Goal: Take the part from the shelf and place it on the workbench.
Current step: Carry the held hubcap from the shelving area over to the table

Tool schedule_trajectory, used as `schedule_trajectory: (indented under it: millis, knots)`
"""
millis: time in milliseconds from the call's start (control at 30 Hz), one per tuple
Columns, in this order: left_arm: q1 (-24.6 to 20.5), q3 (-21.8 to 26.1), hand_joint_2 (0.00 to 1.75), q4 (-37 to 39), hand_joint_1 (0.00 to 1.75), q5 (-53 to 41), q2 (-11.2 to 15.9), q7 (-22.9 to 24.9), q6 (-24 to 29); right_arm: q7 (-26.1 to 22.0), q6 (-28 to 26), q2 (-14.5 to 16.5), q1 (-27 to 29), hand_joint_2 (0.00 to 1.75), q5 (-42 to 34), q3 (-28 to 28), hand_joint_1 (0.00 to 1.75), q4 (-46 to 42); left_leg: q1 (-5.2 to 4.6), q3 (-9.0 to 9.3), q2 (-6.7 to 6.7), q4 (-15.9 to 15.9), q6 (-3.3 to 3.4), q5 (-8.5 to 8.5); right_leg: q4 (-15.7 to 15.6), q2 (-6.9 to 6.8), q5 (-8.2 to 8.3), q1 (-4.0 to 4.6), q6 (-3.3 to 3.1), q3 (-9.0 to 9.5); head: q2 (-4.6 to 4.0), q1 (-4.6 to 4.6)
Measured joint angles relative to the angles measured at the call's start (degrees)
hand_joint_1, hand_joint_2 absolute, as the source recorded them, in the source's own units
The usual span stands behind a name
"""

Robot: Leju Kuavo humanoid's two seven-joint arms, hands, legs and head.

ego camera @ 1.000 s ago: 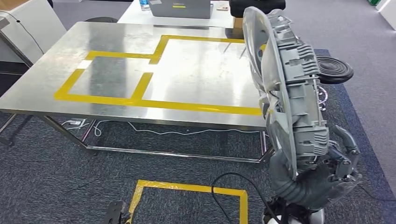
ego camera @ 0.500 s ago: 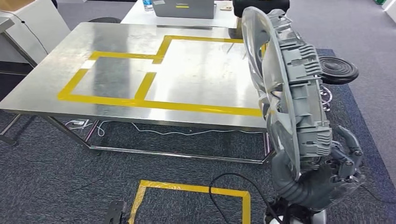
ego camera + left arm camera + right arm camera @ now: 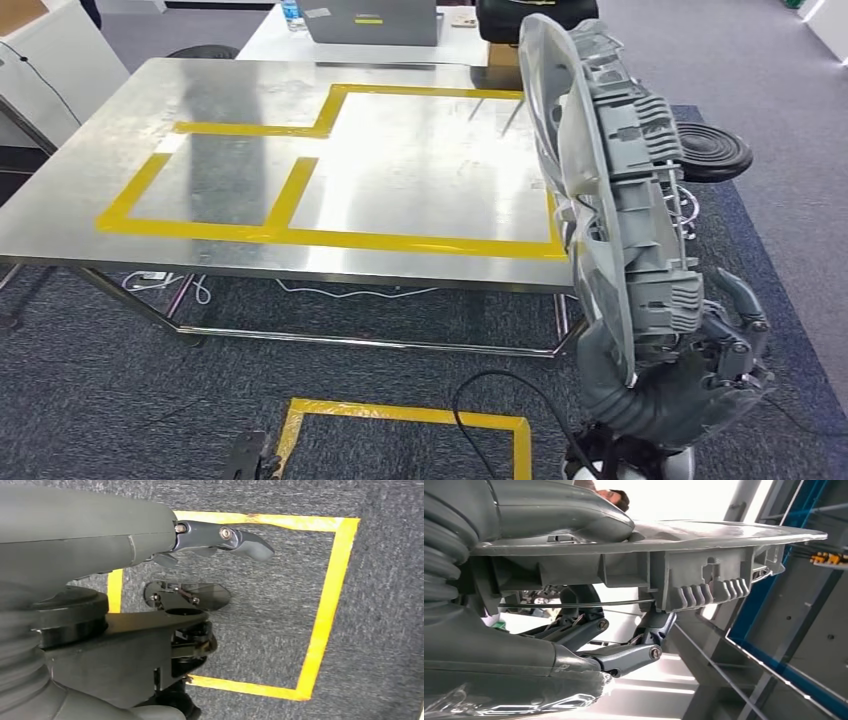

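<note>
Daylight from the head view falls on a large grey plastic part (image 3: pixel 610 190), ribbed and clipped along its back, standing on edge in the robot's right hand (image 3: pixel 700 370). That hand grasps the part at its lower end, dark fingers (image 3: pixel 742 312) curled behind the ribbed side; in the right wrist view the thick thumb lies over the part's smooth face (image 3: pixel 704 532) and the darker fingers (image 3: pixel 624 657) fold in beneath it. The part is held in the air, off the near right corner of the steel desk (image 3: pixel 90 200), its upper half overlapping that corner in the head view; whether it is touching the desk cannot be told. Yellow tape (image 3: pixel 300 185) marks joined rectangles on the desk top. A laptop (image 3: pixel 372 20) sits on a white table beyond, and a black disc-shaped stool (image 3: pixel 712 150) stands to the right. On the carpet, a yellow taped square (image 3: pixel 400 412) lies below, with a black cable (image 3: pixel 500 385) looping over it. The left hand (image 3: pixel 220 535) hangs over that square in the left wrist view, released, grasping nothing.
</note>
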Motion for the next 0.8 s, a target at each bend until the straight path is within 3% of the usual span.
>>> schedule_trajectory:
  millis: [133, 200, 267, 300, 333, 367, 433, 467, 500, 600, 667, 767, 800]
  knots:
    - [-0.02, 0.01, 1.75, 0.0, 0.0, 0.03, -0.04, -0.23, -0.72, 0.01, 0.0, 0.0, -0.02, 1.75, -0.04, 0.0, 1.75, 0.02, -0.01, 0.4, -0.11, -0.55, 1.47, -0.66, 0.75, -0.22, -0.98, -0.14, 1.25, -0.33, 0.0, 0.18]
    - [0.02, 0.02, 1.75, 0.0, 0.0, 0.02, -0.09, -0.81, -2.04, -0.02, 0.0, 0.0, -0.01, 1.75, -0.07, 0.0, 1.75, 0.02, 0.1, 1.05, -0.02, -0.71, 2.1, -1.14, 6.74, -0.57, -3.24, -0.17, 1.71, -3.48, 0.0, 0.52]
    - [0.1, 0.02, 1.75, 0.0, 0.0, -0.28, -0.11, -1.09, -2.08, -0.02, 0.0, -0.01, 0.02, 1.75, -0.11, 0.0, 1.75, 0.04, 0.05, 1.69, 0.26, -0.65, 2.32, -1.25, 15.01, -0.69, -5.94, -0.19, 1.95, -8.4, 0.0, 0.72]
    - [0.13, 0.03, 1.75, 0.0, 0.0, -0.49, -0.12, -1.01, -1.6, -0.02, -0.01, -0.02, 0.02, 1.75, -0.13, 0.0, 1.75, 0.05, 0.04, 1.98, 0.34, -0.65, 2.32, -1.39, 17.06, -0.7, -6.09, -0.19, 1.98, -9.99, 0.0, 0.76]
    - [0.13, 0.03, 1.75, 0.0, 0.0, -0.67, -0.13, -0.84, -1.0, -0.01, -0.01, -0.02, 0.02, 1.75, -0.13, 0.0, 1.75, 0.05, 0.04, 2.31, 0.3, -0.65, 2.29, -1.62, 16.99, -0.71, -5.03, -0.19, 1.94, -10.57, 0.0, 0.81]
    - [0.13, 0.04, 1.75, 0.0, 0.0, -0.75, -0.15, -0.64, -0.61, -0.01, -0.01, -0.02, 0.02, 1.75, -0.13, 0.0, 1.75, 0.05, 0.05, 2.68, 0.22, -0.65, 2.19, -1.89, 14.52, -0.73, -2.84, -0.2, 1.83, -9.89, 0.0, 0.82]
    - [0.11, 0.06, 1.75, 0.0, 0.0, -0.8, -0.17, -0.35, -0.22, -0.01, -0.01, -0.02, 0.01, 1.75, -0.1, 0.0, 1.75, 0.04, -0.05, 3.42, 0.07, -0.58, 1.76, -2.53, 6.31, -0.86, 1.86, -0.16, 1.6, -6.39, 0.0, 0.84]
    - [0.08, 0.07, 1.75, 0.0, 0.0, -0.8, -0.19, -0.26, -0.08, -0.02, -0.01, -0.02, 0.01, 1.75, -0.09, 0.0, 1.75, 0.04, -0.16, 3.58, 0.01, -0.51, 1.48, -2.77, 3.13, -0.91, 3.09, -0.12, 1.4, -4.93, 0.0, 0.84]
    - [0.07, 0.07, 1.75, 0.0, 0.0, -0.8, -0.19, -0.19, 0.06, -0.03, 0.0, -0.02, 0.01, 1.75, -0.08, 0.0, 1.75, 0.04, -0.26, 3.61, -0.02, -0.49, 1.19, -2.91, 1.28, -0.9, 3.51, -0.07, 1.19, -4.11, 0.0, 0.79]
    - [0.03, 0.07, 1.75, 0.0, 0.0, -0.88, -0.2, 0.59, 0.78, 0.04, 0.0, -0.01, 0.04, 1.75, -0.12, 0.01, 1.75, 0.05, -0.25, 3.53, 0.03, -0.73, 0.35, -3.08, 0.44, -0.67, 3.27, 0.01, 0.22, -4.02, 0.0, 0.6]
    - [-0.06, 0.07, 1.75, 0.0, 0.0, -0.93, -0.21, 1.31, 1.31, 0.07, 0.0, 0.02, 0.02, 1.75, -0.15, 0.02, 1.75, 0.06, -0.22, 2.69, 0.07, 1.14, -0.26, -4.56, 0.07, -0.69, 3.27, -0.13, -0.41, -3.74, 0.0, 0.43]
    - [0.01, 0.07, 1.75, 0.0, 0.0, -0.94, -0.19, 1.8, 1.72, 0.06, 0.0, 0.02, 0.01, 1.75, -0.22, 0.03, 1.75, 0.1, -0.2, -2.66, 0.07, 11.54, -0.77, -9.4, -0.08, -0.81, 3.04, -0.15, -0.96, -3.44, 0.0, 0.1]
    - [0.06, 0.08, 1.75, 0.0, 0.0, -0.94, -0.18, 1.84, 1.8, 0.07, 0.0, 0.02, 0.01, 1.75, -0.26, 0.03, 1.75, 0.14, -0.2, -4.31, 0.07, 14.39, -0.82, -10.07, -0.08, -0.79, 2.98, -0.13, -1.04, -3.39, 0.0, 0.09]
